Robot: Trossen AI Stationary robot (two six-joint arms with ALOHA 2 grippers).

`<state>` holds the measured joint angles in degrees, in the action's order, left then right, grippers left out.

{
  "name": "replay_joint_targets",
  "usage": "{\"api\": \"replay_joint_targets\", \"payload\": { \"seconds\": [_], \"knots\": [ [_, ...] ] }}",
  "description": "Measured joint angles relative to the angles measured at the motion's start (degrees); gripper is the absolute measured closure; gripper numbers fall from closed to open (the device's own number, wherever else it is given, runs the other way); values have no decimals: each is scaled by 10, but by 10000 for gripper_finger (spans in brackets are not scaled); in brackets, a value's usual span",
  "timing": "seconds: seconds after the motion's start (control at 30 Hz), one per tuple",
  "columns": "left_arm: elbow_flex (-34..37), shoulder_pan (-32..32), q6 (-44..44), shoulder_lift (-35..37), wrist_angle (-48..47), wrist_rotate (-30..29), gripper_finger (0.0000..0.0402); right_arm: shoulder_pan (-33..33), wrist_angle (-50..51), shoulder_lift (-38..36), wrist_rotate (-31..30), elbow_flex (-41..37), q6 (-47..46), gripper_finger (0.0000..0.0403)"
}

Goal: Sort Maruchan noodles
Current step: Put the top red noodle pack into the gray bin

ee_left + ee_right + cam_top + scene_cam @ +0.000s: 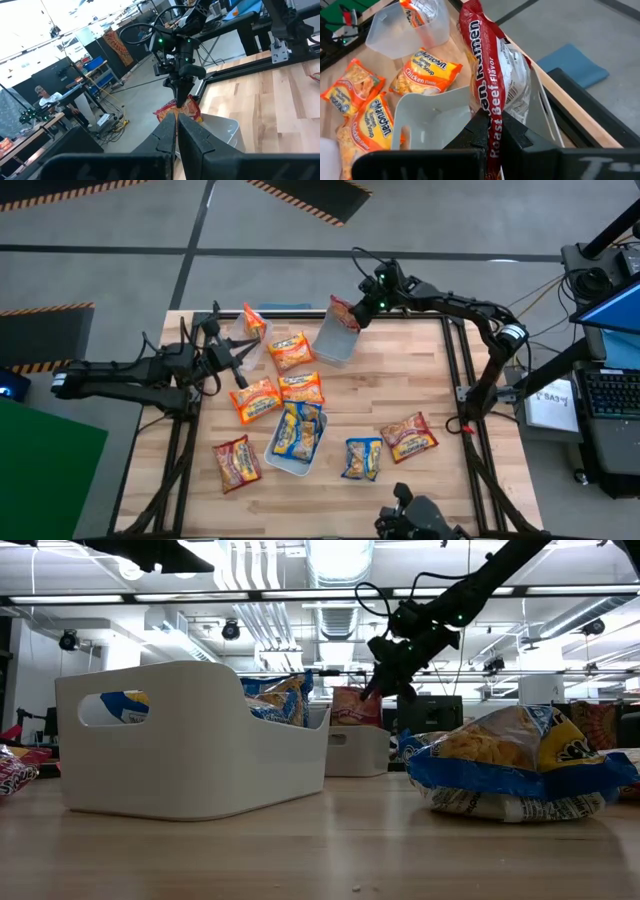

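From above we see a pale butcher-block table (400, 370) of glued wooden strips, strewn with flat, crinkly square noodle packets: orange packets (256, 399) in the middle, dark red ones (408, 436) lower down, and blue-and-yellow packets (298, 430) lying in a translucent rectangular tray (285, 465). The right gripper (350, 315) hangs over the far tray (333, 342), its jaws pinched on a dark red packet (343, 313). The left gripper (243, 380) sits at the table's left side with its jaws shut and nothing between them, beside a third tray (250, 348) that holds one orange packet.

At table level we look across smooth, matte white tray walls (200, 755) with a rounded handle slot, and a puffy blue-and-yellow packet (515, 770) glossy in the foreground. Here we see the held red packet (355, 705) dangling upright, its bottom end behind the far tray's rim.

From the left wrist we see its own dark fingers (192, 137) pressed together, and the right gripper (178, 95) facing us with the red packet (181, 111) below it.

From the right wrist we read "Roast Beef Flavor" on the clamped packet (490, 75), and "Chicken Flavor" on an orange one (427, 70) below.
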<state>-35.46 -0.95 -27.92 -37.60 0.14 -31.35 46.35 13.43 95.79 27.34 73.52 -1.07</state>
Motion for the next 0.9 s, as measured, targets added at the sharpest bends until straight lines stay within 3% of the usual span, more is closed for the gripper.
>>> {"api": "replay_joint_targets", "payload": {
  "seconds": [0.13, 0.33, 0.63, 0.9],
  "knots": [
    [0, 0, 0, 0, 0, 0, 402, -1, 1, 0, 1, 0, 2, 390],
    [0, 0, 0, 0, 0, 0, 402, -1, 26, 0, 59, -1, 33, 390],
    [0, 0, 0, 0, 0, 0, 402, 1, 26, 0, -16, -2, 37, 390],
    [0, 0, 1, 0, -2, 0, 402, 1, 26, 0, -26, -7, 38, 381]
  ]
}}
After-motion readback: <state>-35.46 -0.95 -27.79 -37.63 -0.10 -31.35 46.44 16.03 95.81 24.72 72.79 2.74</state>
